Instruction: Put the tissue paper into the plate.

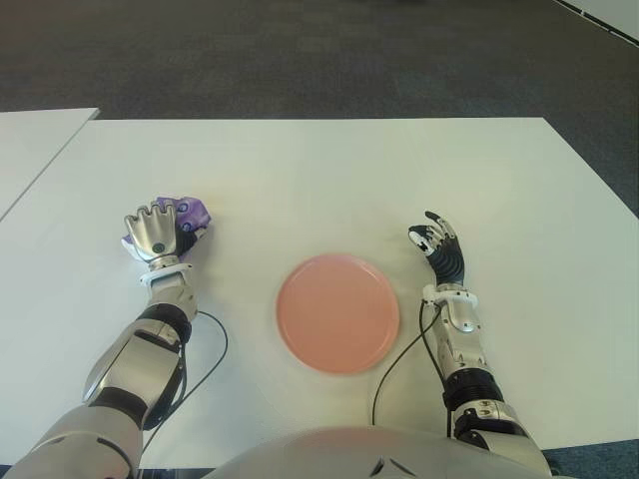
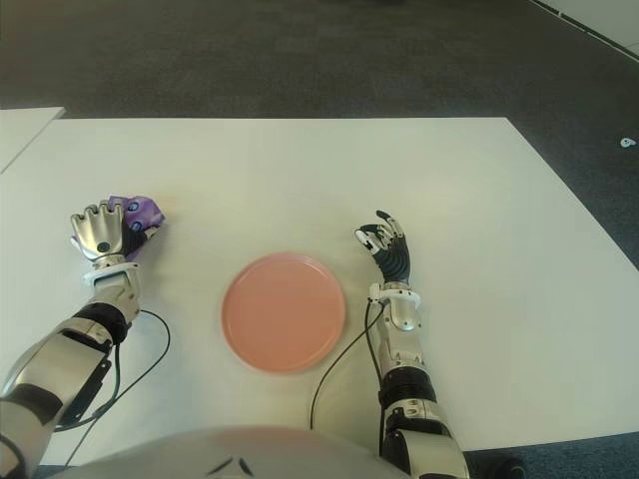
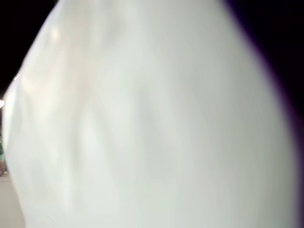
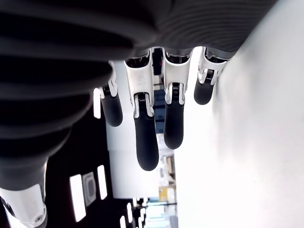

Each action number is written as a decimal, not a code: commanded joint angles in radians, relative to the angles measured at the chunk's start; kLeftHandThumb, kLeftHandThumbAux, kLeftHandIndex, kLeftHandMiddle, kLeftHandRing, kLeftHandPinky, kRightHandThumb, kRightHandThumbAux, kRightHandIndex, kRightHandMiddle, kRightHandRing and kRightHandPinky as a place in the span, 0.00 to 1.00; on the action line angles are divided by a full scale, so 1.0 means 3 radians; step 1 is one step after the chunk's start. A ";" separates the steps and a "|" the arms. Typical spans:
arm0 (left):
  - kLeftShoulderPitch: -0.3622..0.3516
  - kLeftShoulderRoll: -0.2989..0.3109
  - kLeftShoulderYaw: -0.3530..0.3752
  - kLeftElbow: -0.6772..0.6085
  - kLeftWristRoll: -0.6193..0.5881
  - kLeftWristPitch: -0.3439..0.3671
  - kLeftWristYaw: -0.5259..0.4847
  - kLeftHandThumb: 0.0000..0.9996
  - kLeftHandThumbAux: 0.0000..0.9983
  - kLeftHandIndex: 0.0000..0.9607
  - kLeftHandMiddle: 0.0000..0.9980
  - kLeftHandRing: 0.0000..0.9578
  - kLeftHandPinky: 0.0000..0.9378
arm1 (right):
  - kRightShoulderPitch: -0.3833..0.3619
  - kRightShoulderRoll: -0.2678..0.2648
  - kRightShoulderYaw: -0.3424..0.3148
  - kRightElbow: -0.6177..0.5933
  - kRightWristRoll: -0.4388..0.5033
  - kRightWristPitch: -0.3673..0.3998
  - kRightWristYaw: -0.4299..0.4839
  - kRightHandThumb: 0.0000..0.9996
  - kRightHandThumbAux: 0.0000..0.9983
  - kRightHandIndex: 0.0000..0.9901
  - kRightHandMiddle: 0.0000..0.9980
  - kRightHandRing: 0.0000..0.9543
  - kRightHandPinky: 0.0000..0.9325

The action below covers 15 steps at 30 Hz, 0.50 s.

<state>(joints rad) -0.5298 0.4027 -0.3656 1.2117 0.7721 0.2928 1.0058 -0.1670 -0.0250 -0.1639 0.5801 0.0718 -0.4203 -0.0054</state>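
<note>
White table [image 1: 329,170] carries everything. Pink plate [image 1: 337,312] sits bare at centre front, between the two arms. Left hand [image 1: 156,235] is well to the plate's left, fingers curled over the purple-patterned tissue paper [image 1: 190,213], apparently securing a grip for transfer. Right hand [image 1: 437,245], just right of the plate, fingers loosely extended, holds nothing. Nothing obstructs the path from tissue to plate.

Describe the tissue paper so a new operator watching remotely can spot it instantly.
On the white table, look to the robot's left of the pink plate. There the left hand curls over a small crumpled purple wad: the tissue paper. It is the only purple thing there.
</note>
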 commanded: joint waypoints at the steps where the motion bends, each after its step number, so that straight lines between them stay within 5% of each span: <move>1: 0.0148 -0.0154 -0.0009 0.0074 -0.0118 -0.0085 -0.0006 0.85 0.66 0.48 0.49 0.84 0.90 | 0.0115 0.0063 -0.0025 0.0085 0.0071 0.0073 -0.0004 0.95 0.64 0.20 0.47 0.32 0.14; 6: 0.0125 -0.0175 -0.0038 0.0075 -0.0114 -0.0074 0.0079 0.86 0.65 0.47 0.55 0.85 0.92 | 0.0133 0.0119 -0.0052 0.0053 0.0079 -0.0067 -0.0045 0.95 0.64 0.20 0.47 0.34 0.17; 15: 0.0071 -0.0208 -0.0082 -0.0011 -0.0084 0.0061 0.0065 0.85 0.65 0.47 0.49 0.89 0.94 | 0.0129 0.0185 -0.0085 0.0031 0.0101 -0.0148 -0.0106 0.95 0.64 0.22 0.47 0.35 0.23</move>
<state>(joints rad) -0.5337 0.3805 -0.3735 1.2103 0.7610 0.3070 1.0530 -0.1584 0.0135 -0.1822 0.5757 0.0836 -0.4767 -0.0277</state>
